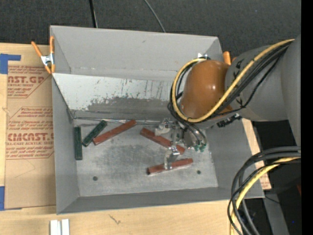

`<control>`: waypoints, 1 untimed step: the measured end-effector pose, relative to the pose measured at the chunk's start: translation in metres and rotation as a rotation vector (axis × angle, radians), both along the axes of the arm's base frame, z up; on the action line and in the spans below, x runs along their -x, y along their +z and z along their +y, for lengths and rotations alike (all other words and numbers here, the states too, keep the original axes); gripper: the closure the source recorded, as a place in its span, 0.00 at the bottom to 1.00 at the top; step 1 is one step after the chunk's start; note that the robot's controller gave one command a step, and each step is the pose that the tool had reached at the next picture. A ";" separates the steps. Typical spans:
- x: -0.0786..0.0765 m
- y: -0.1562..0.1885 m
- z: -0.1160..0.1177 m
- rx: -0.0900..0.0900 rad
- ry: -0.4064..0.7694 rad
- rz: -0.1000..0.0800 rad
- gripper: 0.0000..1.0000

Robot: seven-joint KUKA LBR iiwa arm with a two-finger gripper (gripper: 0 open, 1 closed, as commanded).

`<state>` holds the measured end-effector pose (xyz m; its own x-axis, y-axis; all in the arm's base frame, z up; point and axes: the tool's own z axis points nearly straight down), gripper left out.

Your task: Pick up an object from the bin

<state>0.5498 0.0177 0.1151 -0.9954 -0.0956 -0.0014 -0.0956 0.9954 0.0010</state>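
My gripper (172, 156) hangs low in the right part of the bin, under the orange cover. Its metal fingertips (169, 163) touch the middle of a reddish-brown flat stick (185, 164) that lies almost level near the bin's front right. A second reddish-brown stick (155, 137) lies slanted just behind the gripper, partly hidden by it. I cannot make out whether the stick is pinched.
Further left lie a third reddish-brown stick (114, 131), a dark green stick (94, 133) slanted beside it, and another dark green stick (78, 143) upright along the left wall. The arm and its cables cover the bin's right rear corner.
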 end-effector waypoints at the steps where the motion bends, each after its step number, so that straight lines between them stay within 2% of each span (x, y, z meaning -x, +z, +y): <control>1: 0.043 -0.039 0.007 -0.003 -0.078 -0.017 1.00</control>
<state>0.5067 0.0245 0.0759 -0.9997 -0.0178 -0.0180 -0.0179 0.9998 0.0027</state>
